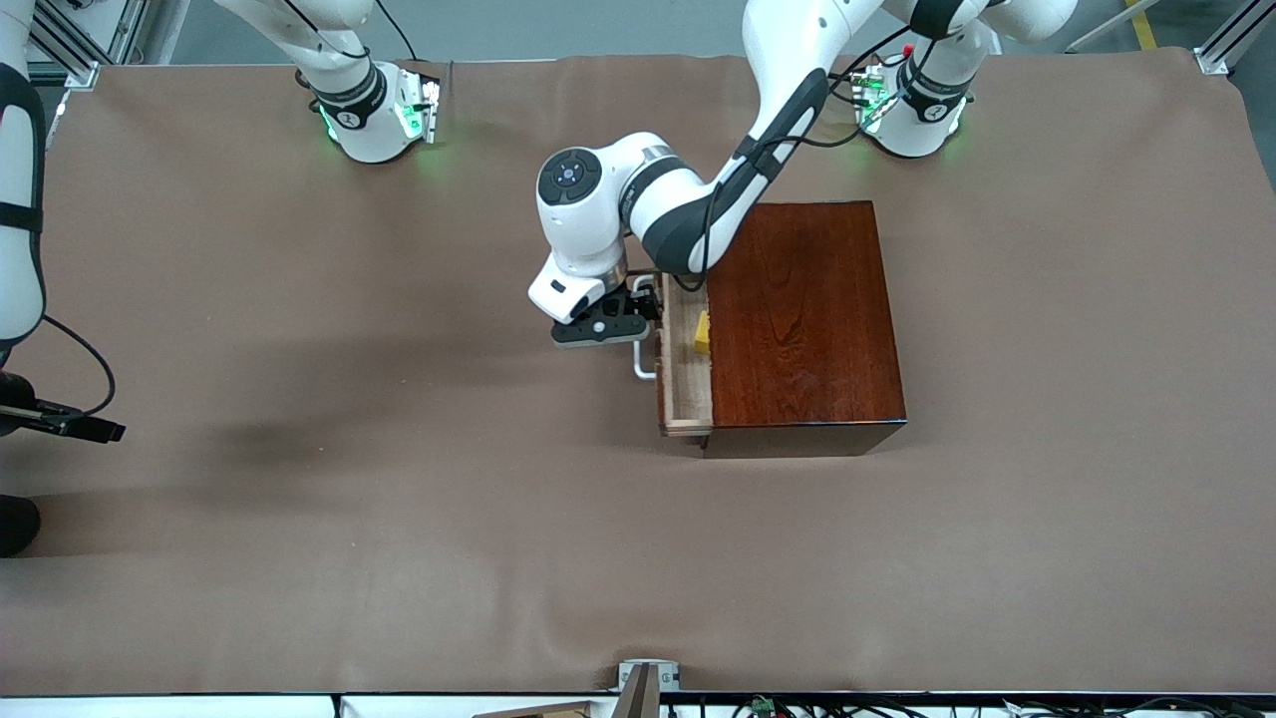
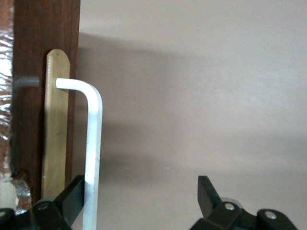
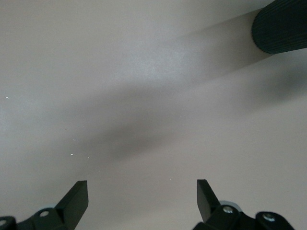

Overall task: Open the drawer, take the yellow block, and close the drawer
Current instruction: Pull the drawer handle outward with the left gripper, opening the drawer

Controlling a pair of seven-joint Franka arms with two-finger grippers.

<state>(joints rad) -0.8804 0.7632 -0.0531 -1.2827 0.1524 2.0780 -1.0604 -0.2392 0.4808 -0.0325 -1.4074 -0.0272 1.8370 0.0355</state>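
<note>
Here we see the drawer point(image 1: 686, 371) pulled partway out of its dark reddish-brown box point(image 1: 802, 314), which sits on the brown table point(image 1: 399, 499) toward the left arm's end. The drawer's front faces the right arm's end of the table, and a strip of its light-wood tray shows between the front panel and the box. The yellow block point(image 1: 703, 332) lies in the drawer, right at the edge of the box top, partly tucked under it.

The left hand point(image 1: 638, 311) is at the drawer's front, by the white handle point(image 1: 643, 364). In the left wrist view we find its fingers point(image 2: 76, 196) spread apart: one finger touches, or nearly touches, the handle bar point(image 2: 93, 143), while the other stands well clear of it over bare table. So the left hand point(image 2: 141, 199) is open and not clamped on the handle. The same view shows the handle's bend running into a light-wood strip on the dark drawer front.

The right arm waits at the right arm's end of the table. Its hand point(image 3: 142, 197) hangs over bare table with its fingers point(image 3: 76, 199) wide apart and nothing between them.
</note>
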